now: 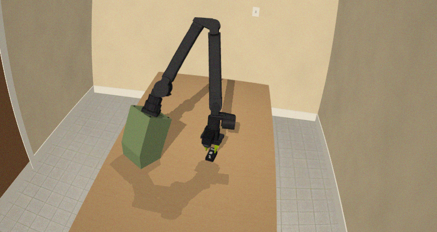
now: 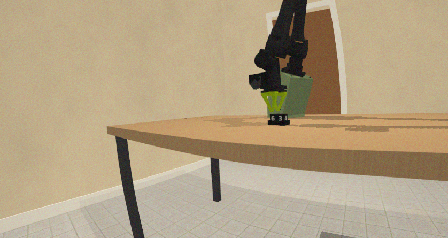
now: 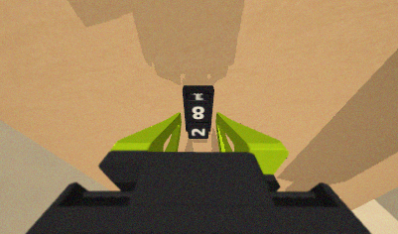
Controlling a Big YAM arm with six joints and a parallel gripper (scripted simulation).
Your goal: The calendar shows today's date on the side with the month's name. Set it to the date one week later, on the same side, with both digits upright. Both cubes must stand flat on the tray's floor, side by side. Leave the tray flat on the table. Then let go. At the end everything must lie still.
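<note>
The small black calendar (image 1: 210, 159) (image 2: 278, 122) (image 3: 198, 91) stands flat on the wooden table (image 1: 244, 184) (image 2: 313, 142). In the wrist view the top faces in its row show an 8 (image 3: 198, 113) and a 2 (image 3: 199, 132). In the exterior view the side facing the camera reads 6, 3, 4. My gripper (image 1: 211, 149) (image 2: 276, 112) (image 3: 199, 116) points straight down over the calendar. Its green fingers stand on either side of the row of cubes, with a small gap on each side. The fingers are partly open and hold nothing.
The arm's green base block (image 1: 145, 138) (image 2: 298, 95) stands on the table to the left of the calendar in the top view. The table's right edge (image 1: 274, 157) is not far from the calendar. A brown door (image 2: 323, 63) is behind.
</note>
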